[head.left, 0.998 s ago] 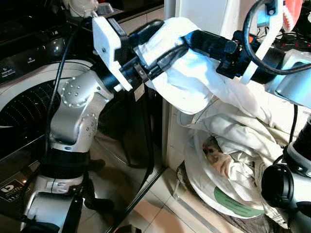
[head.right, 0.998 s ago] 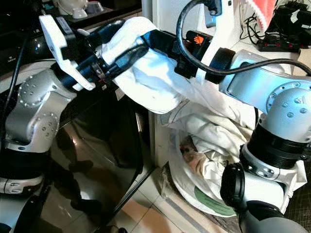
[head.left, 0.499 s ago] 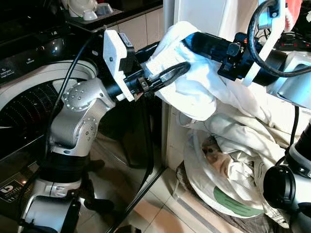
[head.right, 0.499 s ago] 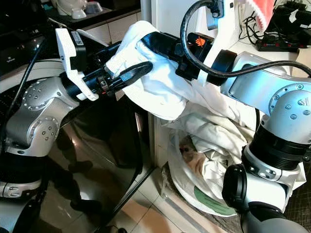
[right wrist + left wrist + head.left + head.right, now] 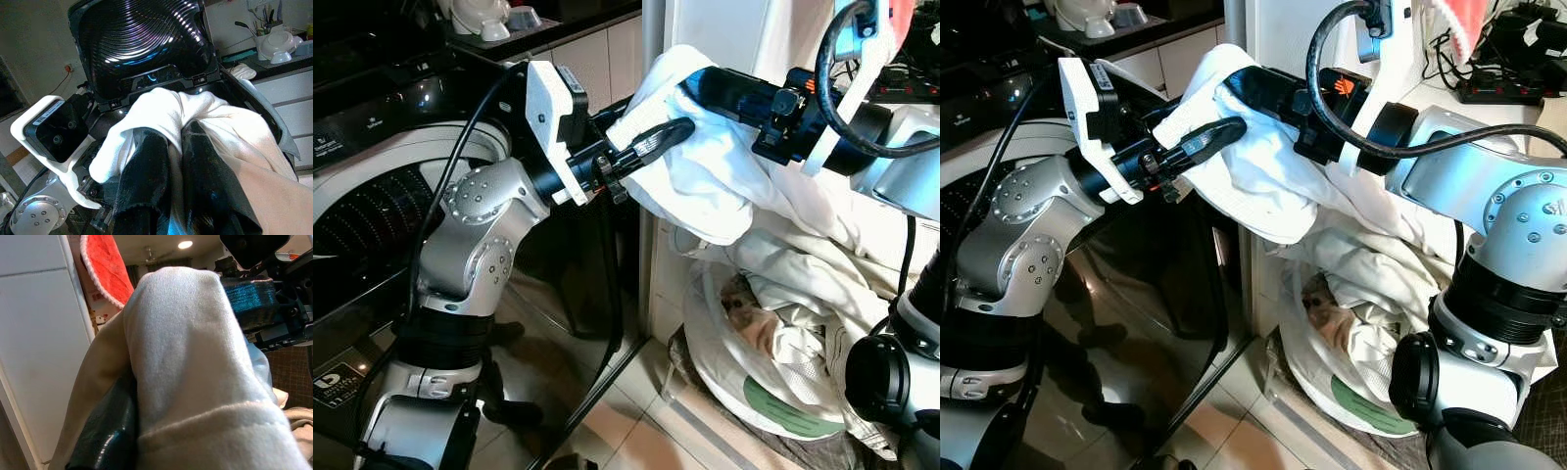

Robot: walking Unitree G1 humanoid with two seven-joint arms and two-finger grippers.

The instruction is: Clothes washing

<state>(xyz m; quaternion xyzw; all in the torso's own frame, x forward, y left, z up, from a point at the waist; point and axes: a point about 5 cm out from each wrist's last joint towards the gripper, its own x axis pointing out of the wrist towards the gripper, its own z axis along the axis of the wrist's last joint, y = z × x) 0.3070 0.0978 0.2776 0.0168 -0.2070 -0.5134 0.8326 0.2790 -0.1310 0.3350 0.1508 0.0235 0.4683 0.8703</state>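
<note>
A white garment (image 5: pixel 705 166) hangs in the air between my two grippers, above the gap between the washer and the laundry bag. My left gripper (image 5: pixel 651 137) reaches in from the left, one black finger lying across the cloth's front. In the left wrist view the garment (image 5: pixel 186 357) wraps over a black finger (image 5: pixel 105 440). My right gripper (image 5: pixel 690 86) comes from the right, buried in the top of the bundle. Its wrist view shows both fingers (image 5: pixel 146 171) pinched on white cloth (image 5: pixel 166 107). The top-loading washing machine (image 5: pixel 362 211) stands at my left, its dark lid (image 5: pixel 142 39) raised.
A white bag (image 5: pixel 773 401) full of pale laundry sits on the floor at lower right, against a white cabinet (image 5: pixel 724 24). A dark glossy panel (image 5: pixel 568 274) rises beside the washer. A counter with bowls (image 5: pixel 480 15) runs behind, and a red towel (image 5: pixel 105 264) hangs by the cabinet.
My left arm has dipped slightly and its wrist has turned, bringing its fingers closer onto the garment. The bundle has shifted slightly right. The right arm has barely moved.
</note>
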